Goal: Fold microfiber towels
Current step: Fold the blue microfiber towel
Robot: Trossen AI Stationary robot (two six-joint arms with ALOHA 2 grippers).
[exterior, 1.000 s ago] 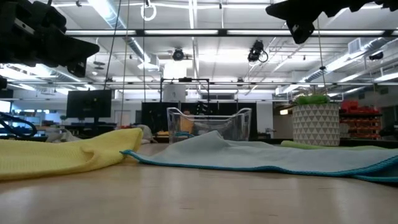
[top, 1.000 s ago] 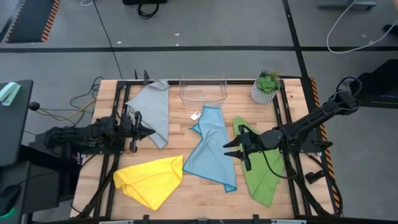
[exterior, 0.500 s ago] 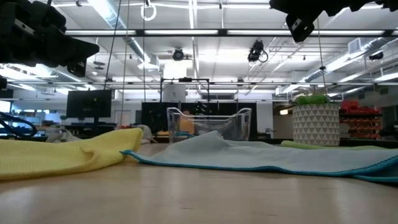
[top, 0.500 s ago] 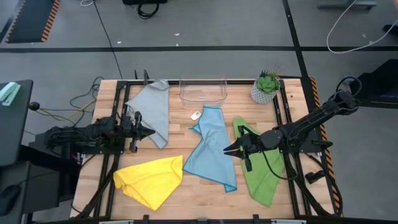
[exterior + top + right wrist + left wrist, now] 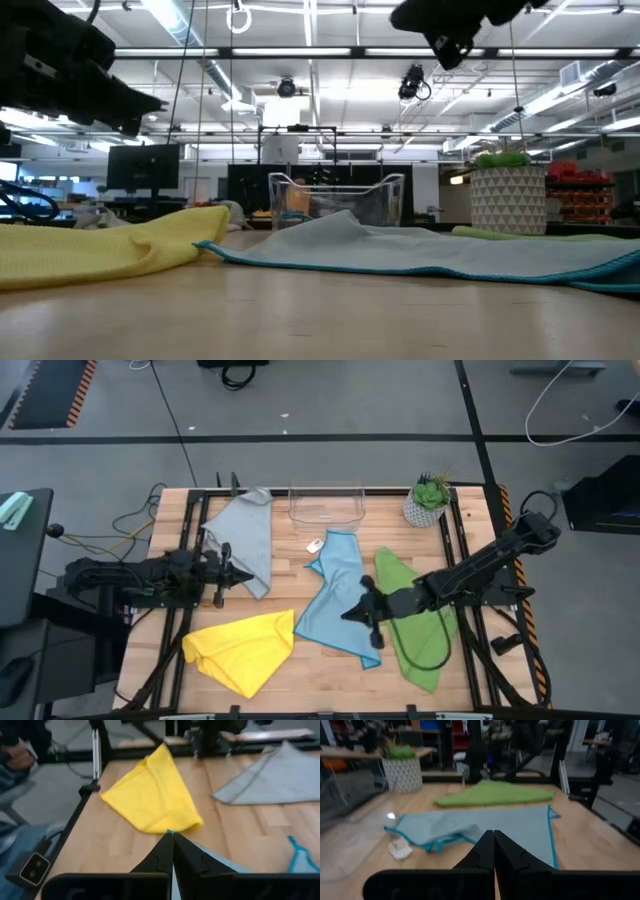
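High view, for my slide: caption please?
Four unfolded microfiber towels on a wooden table; both robot hands hover shut.

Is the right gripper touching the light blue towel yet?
Apart. The low view shows the right gripper well above the light blue towel, with open air between them.

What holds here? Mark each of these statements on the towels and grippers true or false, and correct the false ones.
1. The yellow towel lies at the table's front left. True.
2. The right gripper is above the grey towel. False: it is above the light blue towel.
3. Both grippers are shut. True; the left gripper is shut too.
4. The green towel sits inside the clear container. False: it lies on the table under the right arm.
5. A potted plant stands at the back right. True.
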